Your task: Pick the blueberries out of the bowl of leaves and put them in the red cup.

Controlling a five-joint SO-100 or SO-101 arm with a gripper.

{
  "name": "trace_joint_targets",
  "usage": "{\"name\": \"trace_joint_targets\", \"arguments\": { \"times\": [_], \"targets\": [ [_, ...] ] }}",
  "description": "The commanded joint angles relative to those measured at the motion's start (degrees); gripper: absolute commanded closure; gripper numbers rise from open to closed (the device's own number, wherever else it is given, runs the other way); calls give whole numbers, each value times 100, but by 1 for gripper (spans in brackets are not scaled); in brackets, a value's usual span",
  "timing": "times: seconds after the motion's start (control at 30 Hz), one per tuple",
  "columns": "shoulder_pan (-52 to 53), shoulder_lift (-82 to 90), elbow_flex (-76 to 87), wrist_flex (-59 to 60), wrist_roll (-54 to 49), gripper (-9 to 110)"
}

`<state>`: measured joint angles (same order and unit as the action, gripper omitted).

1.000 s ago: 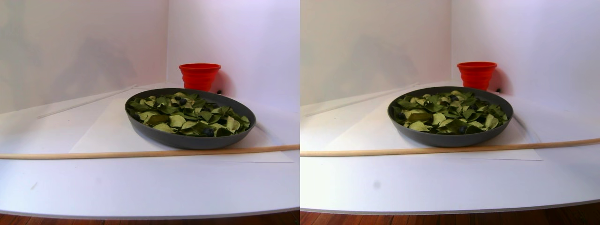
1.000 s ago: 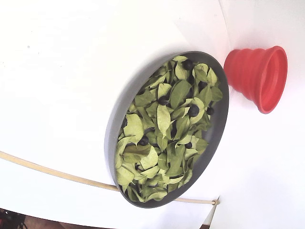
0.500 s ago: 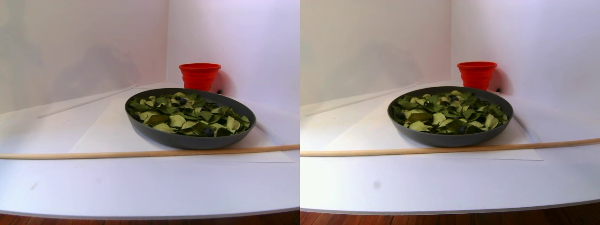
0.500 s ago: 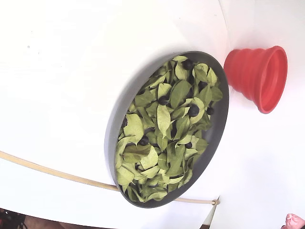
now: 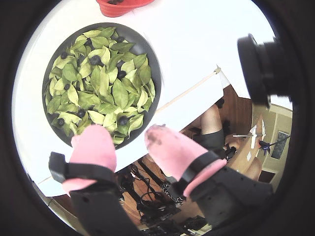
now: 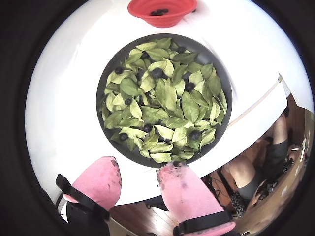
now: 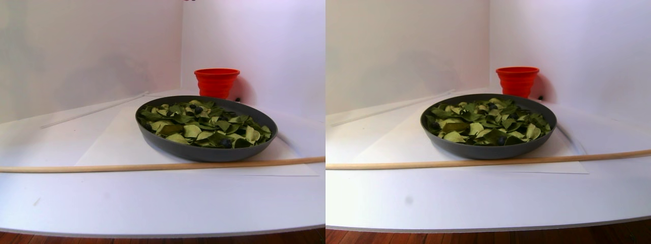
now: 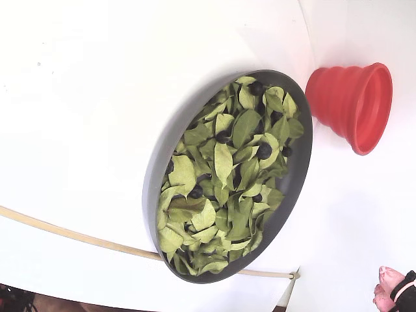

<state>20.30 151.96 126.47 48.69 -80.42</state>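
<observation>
My claw [image 6: 140,172] hangs open and empty above one bowl [image 6: 110,73] of leaves [image 6: 170,96], one red cup [image 6: 170,19] beyond.

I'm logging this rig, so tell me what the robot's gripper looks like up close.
The gripper has two fingers in soft-looking pink covers, rounded at the tips and smudged dark there. A thin black band wraps each one near its base, and both sit on black mounts. No cables on the arm are visible.
</observation>
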Motion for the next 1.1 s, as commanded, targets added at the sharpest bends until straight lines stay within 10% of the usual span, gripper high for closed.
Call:
{"name": "trace_joint_targets", "arguments": {
  "times": [0.0, 1.07],
  "targets": [
    [97, -88, -158, -272, -53, 87],
    [79, -1978, -431, -1898, -747, 87]
  ]
}}
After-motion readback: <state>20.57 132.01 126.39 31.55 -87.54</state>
